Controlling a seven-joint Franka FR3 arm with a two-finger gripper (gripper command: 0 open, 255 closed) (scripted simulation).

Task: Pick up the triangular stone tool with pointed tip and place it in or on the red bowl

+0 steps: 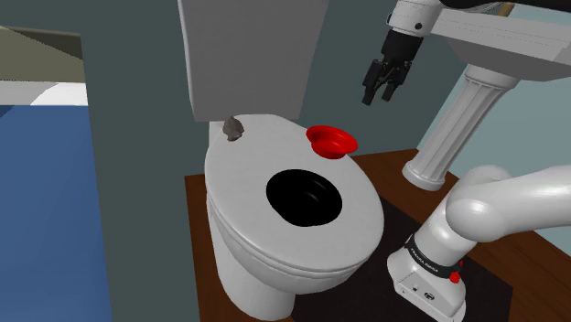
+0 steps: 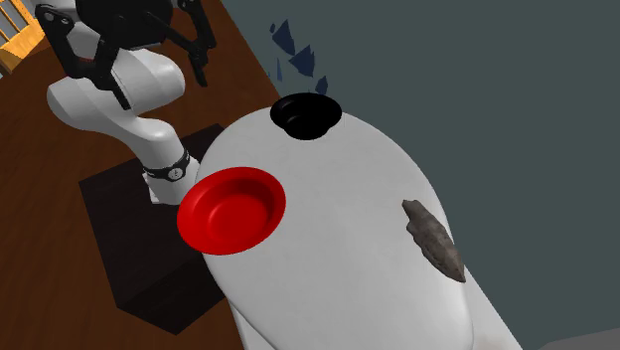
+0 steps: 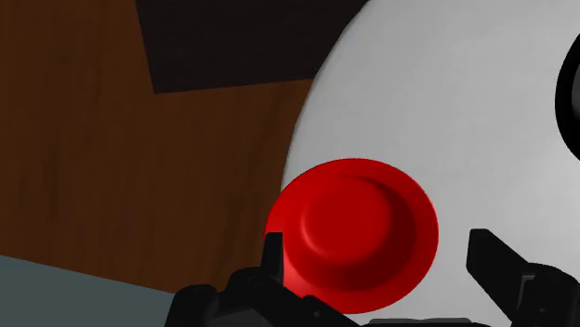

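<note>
The grey-brown pointed stone tool lies flat on the back of the white toilet seat, just in front of the tank. On the seat's rim at the shoulder view's right sits the empty red bowl. My gripper hangs in the air well above the bowl, far from the tool. It is open, its fingers standing wide apart with nothing between them. Seen along the hand, the bowl lies right below the fingers.
The toilet's tank rises behind the seat, and a black bowl is on the closed seat, toward its front. A white pedestal sink stands close beside my arm. Brown wood floor and my dark stand lie below.
</note>
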